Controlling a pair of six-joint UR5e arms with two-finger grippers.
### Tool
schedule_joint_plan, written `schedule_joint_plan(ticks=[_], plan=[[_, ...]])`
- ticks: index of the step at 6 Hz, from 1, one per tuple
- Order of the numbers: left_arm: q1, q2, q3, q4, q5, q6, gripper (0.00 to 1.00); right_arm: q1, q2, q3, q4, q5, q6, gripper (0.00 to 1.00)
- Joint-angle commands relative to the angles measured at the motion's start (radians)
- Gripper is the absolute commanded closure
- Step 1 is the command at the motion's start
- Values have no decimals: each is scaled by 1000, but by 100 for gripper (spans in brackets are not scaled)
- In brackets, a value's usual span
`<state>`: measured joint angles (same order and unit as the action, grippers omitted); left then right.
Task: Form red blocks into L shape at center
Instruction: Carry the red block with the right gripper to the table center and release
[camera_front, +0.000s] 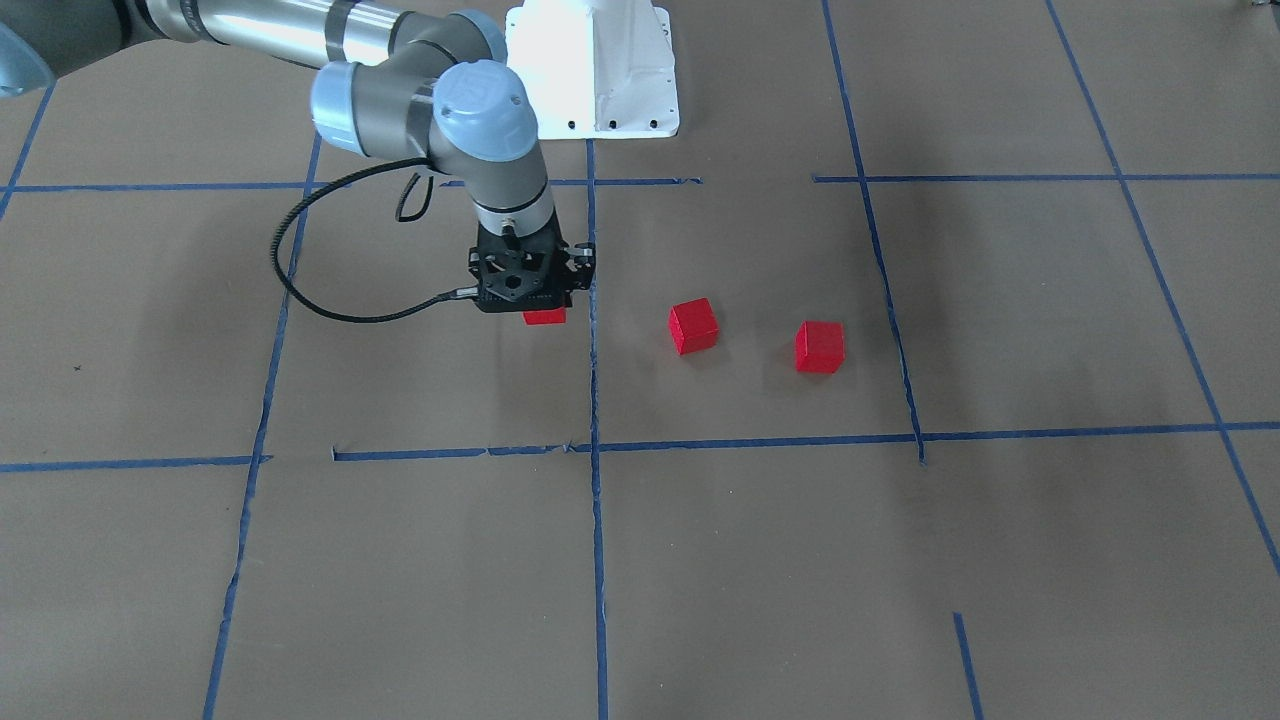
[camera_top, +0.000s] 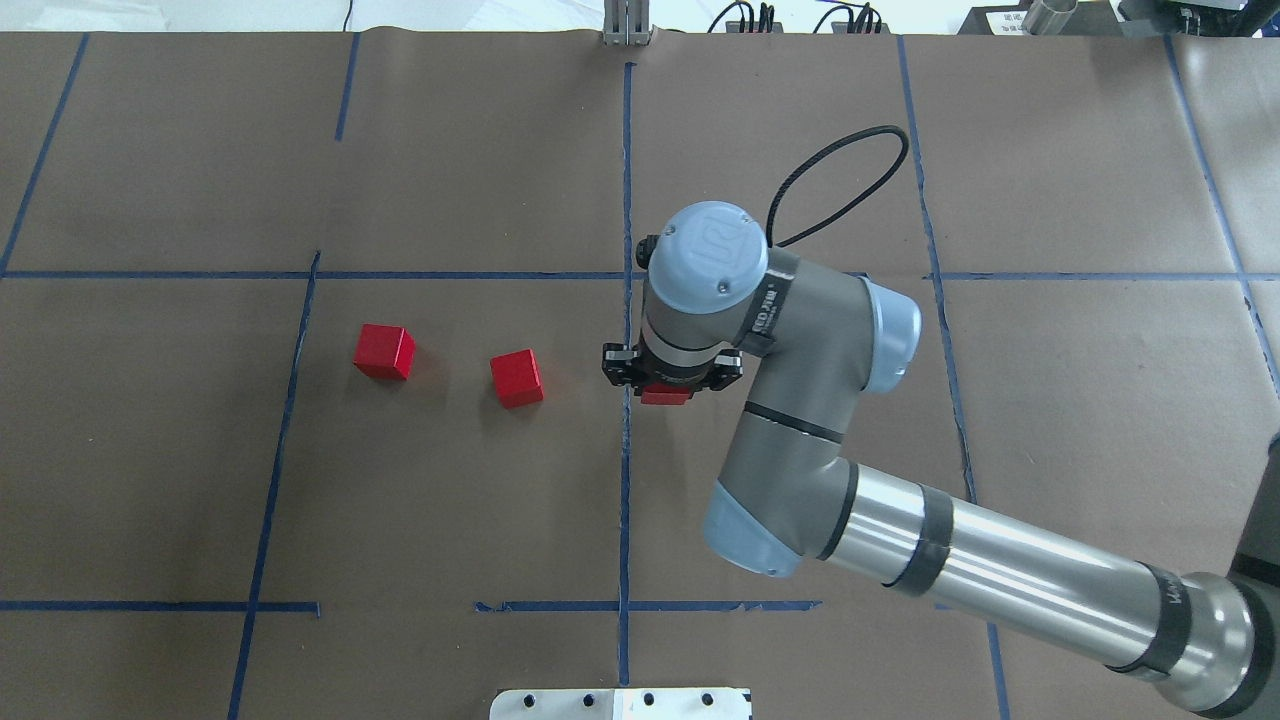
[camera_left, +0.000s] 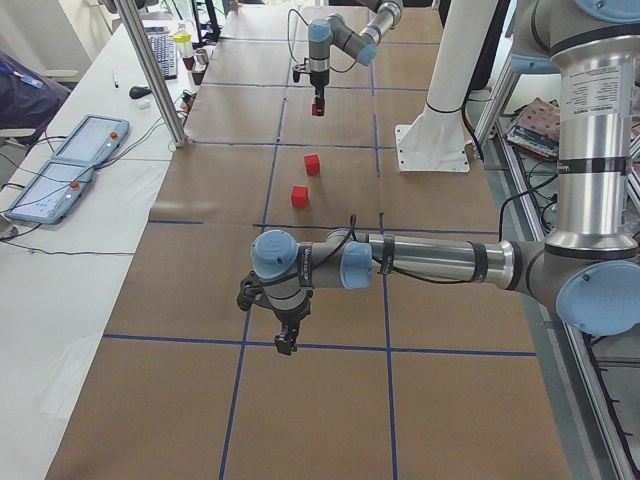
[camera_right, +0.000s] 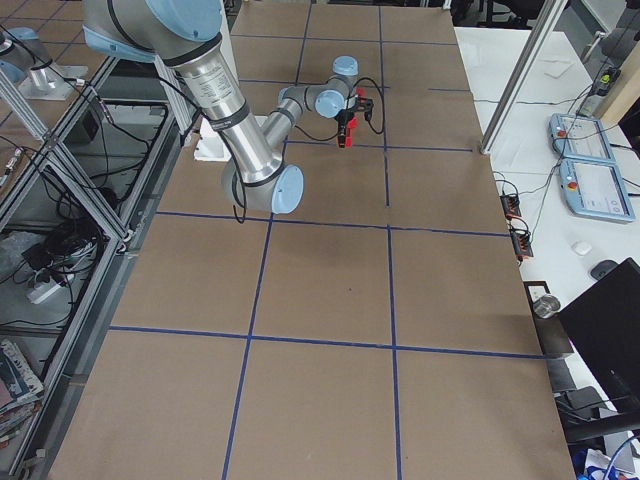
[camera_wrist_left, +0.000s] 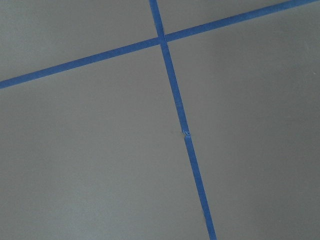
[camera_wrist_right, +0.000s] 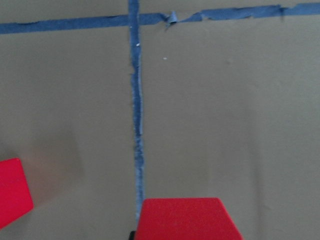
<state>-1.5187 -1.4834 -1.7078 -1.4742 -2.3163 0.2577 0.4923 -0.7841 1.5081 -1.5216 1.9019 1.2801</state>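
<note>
At the central tape line (camera_top: 626, 450), the right gripper (camera_top: 667, 385) is clamped on one red block (camera_top: 666, 396), seemingly just off the brown paper (camera_top: 480, 500). Farther toward the robot's left sits the second block (camera_top: 517, 378), skewed, and beyond it the third block (camera_top: 383, 351), well apart. Setting the held cube down could nudge that skewed neighbour and leave a crooked L. The left gripper (camera_left: 286, 340) hangs far off over bare paper; how its jaws stand I cannot tell. No containers show.

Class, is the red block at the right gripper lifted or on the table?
Lifted, apparently: in the left side view the red block hangs from the right gripper, out of line with the two resting blocks.
</note>
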Motion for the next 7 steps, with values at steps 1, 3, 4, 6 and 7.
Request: schedule_joint_plan(ticks=[1,3,4,6,7], plan=[[0,0,-1,0,0,0,0,-41,101,-142,1,-17,48,74],[0,0,-1,0,0,0,0,-47,95,-155,0,-17,35,58],[0,0,-1,0,0,0,0,-47,89,-154,0,-17,31,53],[0,0,-1,0,0,0,0,-54,82,-155,-2,-15,22,40],[0,0,-1,0,0,0,0,-55,82,-154,-2,-17,24,30]])
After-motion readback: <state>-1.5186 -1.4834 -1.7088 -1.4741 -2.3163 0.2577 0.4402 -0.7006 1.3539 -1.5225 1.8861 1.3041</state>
